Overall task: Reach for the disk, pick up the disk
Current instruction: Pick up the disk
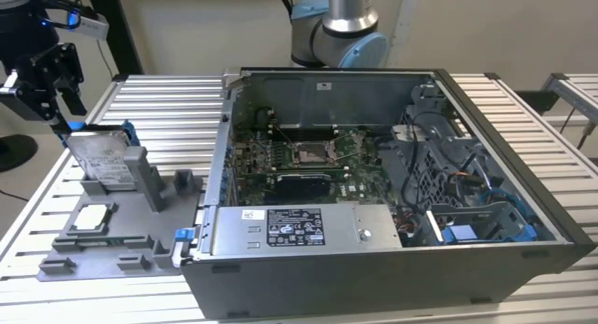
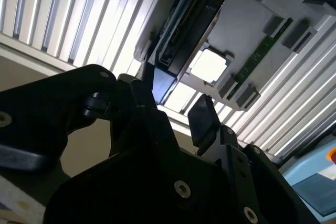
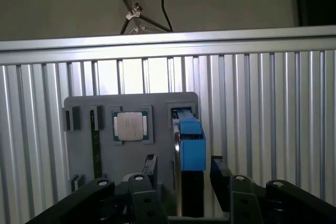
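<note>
Jaws spread, the gripper (image 3: 184, 170) hangs over the disk (image 3: 192, 145), blue edge in the first wrist view, labelled face in the exterior view.

bright even light; glare on table slats (image 2: 63, 19); claw (image 2: 181, 103) backlit, dark.

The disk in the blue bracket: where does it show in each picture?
Exterior view: the disk stands upright in the grey holder, at the exterior view's left.
Second wrist view: disk edge-on, beyond the open gripper.
First wrist view: disk edge-on, beside the chip.
Shared landmark: the square silver chip.
</note>
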Available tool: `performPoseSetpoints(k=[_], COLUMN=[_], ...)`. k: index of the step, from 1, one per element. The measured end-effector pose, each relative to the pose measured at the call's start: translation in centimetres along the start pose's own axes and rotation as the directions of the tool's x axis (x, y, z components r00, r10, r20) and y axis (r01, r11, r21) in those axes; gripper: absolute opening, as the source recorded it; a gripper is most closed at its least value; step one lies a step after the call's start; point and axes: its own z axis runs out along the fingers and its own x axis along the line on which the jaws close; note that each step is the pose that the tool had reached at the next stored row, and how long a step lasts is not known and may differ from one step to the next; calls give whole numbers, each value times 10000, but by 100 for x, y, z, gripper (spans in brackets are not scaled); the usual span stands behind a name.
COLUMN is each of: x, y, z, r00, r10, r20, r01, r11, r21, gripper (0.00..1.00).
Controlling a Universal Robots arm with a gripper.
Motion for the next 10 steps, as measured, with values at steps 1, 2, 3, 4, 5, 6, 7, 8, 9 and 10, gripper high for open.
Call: performPoseSetpoints(k=[1, 2, 3, 4, 5, 6, 7, 8, 9, 10], x=[0, 0, 0, 0, 0, 0, 0, 0, 1, 1], y=[0, 0, 0, 0, 0, 0, 0, 0, 0, 2], z=[2, 5, 8, 11, 14, 18, 21, 25, 30, 43], r00=[10000, 10000, 10000, 10000, 10000, 10000, 10000, 10000, 10000, 10000], r10=[0, 0, 0, 0, -1, 0, 0, 0, 0, -1], r20=[0, 0, 0, 0, 0, 1, 1, 0, 0, 0], r01=[0, 0, 0, 0, 1, 0, 0, 0, 0, 1], r11=[10000, 10000, 10000, 10000, 10000, 10000, 10000, 10000, 10000, 10000], r21=[0, 1, 1, 0, 1, 1, 2, 1, 0, 1], gripper=[100, 100, 100, 100, 100, 100, 100, 100, 100, 100])
